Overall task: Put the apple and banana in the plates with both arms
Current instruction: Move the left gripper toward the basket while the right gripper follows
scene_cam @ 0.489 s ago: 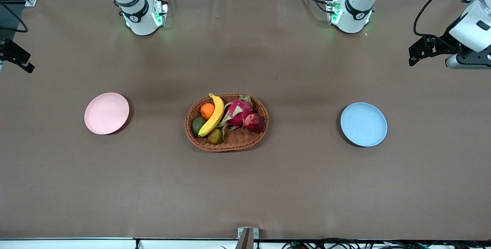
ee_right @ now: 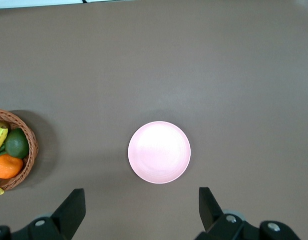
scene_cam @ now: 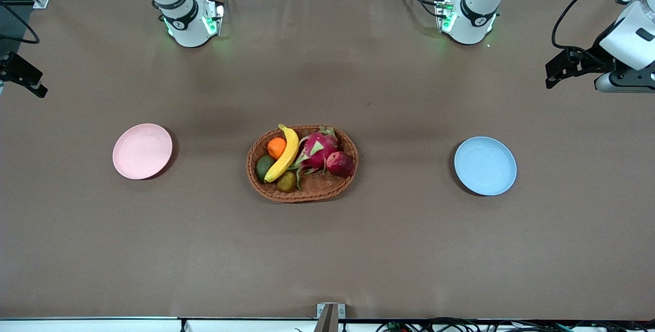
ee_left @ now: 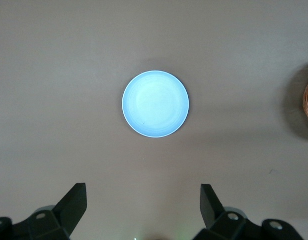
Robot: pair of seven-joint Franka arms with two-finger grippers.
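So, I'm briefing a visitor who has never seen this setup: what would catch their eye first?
The wicker basket at the table's middle, heaped with bright fruit: the banana, an orange, a pink dragon fruit and the apple. Beside it lie two bare plates, the pink plate toward the right arm's end and the blue plate toward the left arm's.

No text, label, brand or number can be read anywhere
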